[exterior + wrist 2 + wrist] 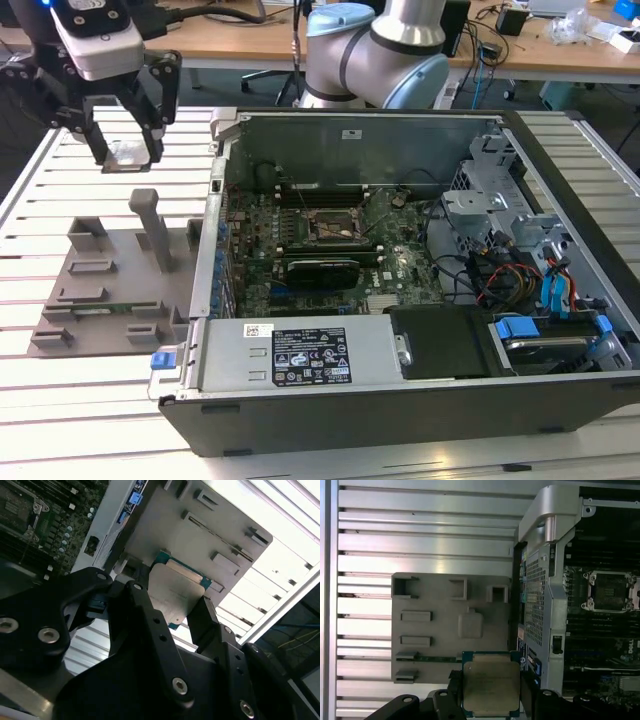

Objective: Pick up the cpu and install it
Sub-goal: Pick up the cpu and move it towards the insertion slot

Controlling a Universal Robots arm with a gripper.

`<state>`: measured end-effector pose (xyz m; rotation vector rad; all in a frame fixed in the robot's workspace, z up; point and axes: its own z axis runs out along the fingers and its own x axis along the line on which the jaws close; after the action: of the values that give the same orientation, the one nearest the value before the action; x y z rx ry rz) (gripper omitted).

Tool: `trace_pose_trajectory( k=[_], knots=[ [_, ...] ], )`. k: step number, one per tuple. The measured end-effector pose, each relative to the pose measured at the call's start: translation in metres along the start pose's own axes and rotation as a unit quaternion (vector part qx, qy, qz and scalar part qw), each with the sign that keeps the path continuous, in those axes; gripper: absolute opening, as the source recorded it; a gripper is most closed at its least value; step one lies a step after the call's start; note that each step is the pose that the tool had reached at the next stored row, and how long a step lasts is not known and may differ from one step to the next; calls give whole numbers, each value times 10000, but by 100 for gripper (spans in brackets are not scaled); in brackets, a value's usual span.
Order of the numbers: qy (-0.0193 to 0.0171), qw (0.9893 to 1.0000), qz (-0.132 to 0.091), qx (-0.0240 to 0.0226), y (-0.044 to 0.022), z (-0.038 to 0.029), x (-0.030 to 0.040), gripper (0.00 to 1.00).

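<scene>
Pinching the cpu [491, 682] by two opposite edges, the gripper [127, 148] hangs above the slatted table [60, 400], near the grey fixture block [110, 290]. It is at the exterior view's left of the open computer case [400, 400]. The chip is held clear of the block, its metal top showing in both wrist views. The dark socket frame [330, 222] inside the case lies well apart from it.

Gripper [128, 155] high, pointing down, fingers seemingly clamped on cpu [491, 682] edges.
</scene>
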<state>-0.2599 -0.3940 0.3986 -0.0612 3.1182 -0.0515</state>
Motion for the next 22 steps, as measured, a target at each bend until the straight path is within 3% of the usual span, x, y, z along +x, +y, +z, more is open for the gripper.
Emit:
trace_pose_trajectory(
  k=[11,22],
  knots=[
    [0,10000,0,0,-9,8,-240,55],
    [0,10000,0,0,-16,12,-423,55]
  ],
)
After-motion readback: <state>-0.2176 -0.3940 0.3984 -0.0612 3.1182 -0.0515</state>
